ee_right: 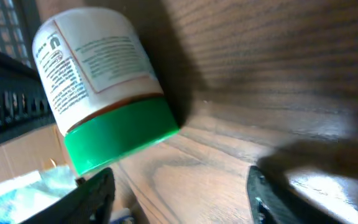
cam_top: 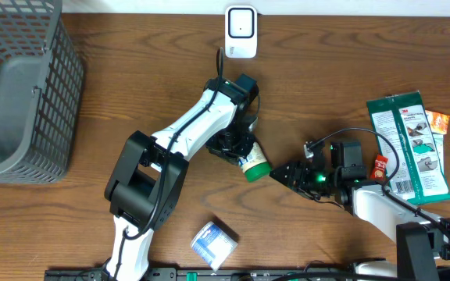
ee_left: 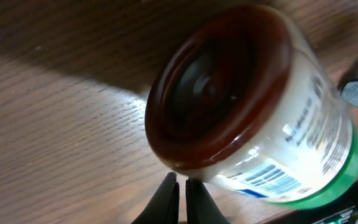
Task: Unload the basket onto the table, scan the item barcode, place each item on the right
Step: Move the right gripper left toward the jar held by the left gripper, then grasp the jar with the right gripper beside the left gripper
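A white jar (cam_top: 250,163) with a green lid lies on its side mid-table. In the left wrist view its brown bottom (ee_left: 219,87) faces the camera and a barcode (ee_left: 271,178) shows on the label. My left gripper (cam_top: 233,145) sits at the jar's bottom end, and its jaws (ee_left: 180,184) are shut with nothing between them, the tips just under the jar. My right gripper (cam_top: 281,173) is open just right of the green lid (ee_right: 120,132), the jar outside its fingers (ee_right: 95,194). The white scanner (cam_top: 241,31) stands at the table's far edge.
A grey wire basket (cam_top: 18,86) fills the far left corner. A green 3M package (cam_top: 408,144) and an orange packet (cam_top: 439,121) lie at the right. A small blue-and-white box (cam_top: 213,243) rests near the front edge.
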`<state>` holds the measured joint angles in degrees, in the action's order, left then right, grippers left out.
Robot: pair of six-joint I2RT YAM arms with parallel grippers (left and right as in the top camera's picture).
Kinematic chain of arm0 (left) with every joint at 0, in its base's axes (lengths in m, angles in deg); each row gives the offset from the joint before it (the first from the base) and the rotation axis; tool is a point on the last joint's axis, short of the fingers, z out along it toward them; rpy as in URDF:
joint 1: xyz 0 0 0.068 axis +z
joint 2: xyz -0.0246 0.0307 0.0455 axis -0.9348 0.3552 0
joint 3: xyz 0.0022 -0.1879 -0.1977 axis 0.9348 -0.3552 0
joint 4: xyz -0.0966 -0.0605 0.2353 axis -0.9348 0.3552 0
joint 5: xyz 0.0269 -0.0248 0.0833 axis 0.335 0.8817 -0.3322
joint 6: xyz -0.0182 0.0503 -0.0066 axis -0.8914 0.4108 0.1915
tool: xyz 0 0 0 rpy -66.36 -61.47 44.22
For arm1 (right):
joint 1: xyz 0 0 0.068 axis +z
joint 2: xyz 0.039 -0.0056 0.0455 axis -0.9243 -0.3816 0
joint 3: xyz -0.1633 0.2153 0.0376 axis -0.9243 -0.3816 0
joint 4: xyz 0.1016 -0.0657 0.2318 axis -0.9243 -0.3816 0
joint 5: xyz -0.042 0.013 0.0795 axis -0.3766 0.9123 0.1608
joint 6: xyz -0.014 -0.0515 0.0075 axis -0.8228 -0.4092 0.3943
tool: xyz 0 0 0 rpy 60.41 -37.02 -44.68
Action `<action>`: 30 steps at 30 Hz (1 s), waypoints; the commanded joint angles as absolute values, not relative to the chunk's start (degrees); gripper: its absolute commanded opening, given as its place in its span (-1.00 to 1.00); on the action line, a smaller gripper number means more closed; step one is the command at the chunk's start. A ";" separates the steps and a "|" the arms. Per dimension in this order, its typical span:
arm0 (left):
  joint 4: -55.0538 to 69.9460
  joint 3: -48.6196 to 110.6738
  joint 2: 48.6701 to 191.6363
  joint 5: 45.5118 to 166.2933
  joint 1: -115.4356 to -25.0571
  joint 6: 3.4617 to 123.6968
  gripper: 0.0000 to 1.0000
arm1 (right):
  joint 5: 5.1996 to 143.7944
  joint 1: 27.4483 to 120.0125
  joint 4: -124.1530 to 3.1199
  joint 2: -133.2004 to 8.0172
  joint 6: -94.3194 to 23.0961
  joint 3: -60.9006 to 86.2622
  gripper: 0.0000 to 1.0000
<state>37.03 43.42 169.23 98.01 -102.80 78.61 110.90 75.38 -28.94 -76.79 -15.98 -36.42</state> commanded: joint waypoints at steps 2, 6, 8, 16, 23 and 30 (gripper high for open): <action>37.03 43.31 169.47 96.79 -103.04 78.32 -0.84 | 112.21 75.14 -29.05 -77.05 -21.08 -36.51 0.43; 37.01 43.31 169.47 96.81 -103.02 78.32 -0.84 | 112.15 75.16 -32.97 -77.05 -24.97 -34.80 0.53; 37.01 43.31 169.47 96.81 -103.04 78.32 -0.84 | 111.47 75.16 -37.86 -77.05 -28.09 -32.46 0.55; 37.01 43.31 169.47 97.09 -103.04 78.30 -0.84 | 109.15 75.16 -50.41 -77.05 -34.61 -23.09 0.69; 36.99 43.31 169.47 101.01 -103.04 78.30 -0.84 | 107.82 76.74 -49.58 -77.05 -29.67 -23.11 0.75; 36.26 43.31 169.47 100.98 -103.04 78.32 -0.84 | 100.78 84.21 -46.39 -77.27 -30.65 -23.11 0.82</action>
<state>36.24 43.42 169.23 100.11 -102.80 78.61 105.26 81.22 -47.15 -76.79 -30.58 -23.33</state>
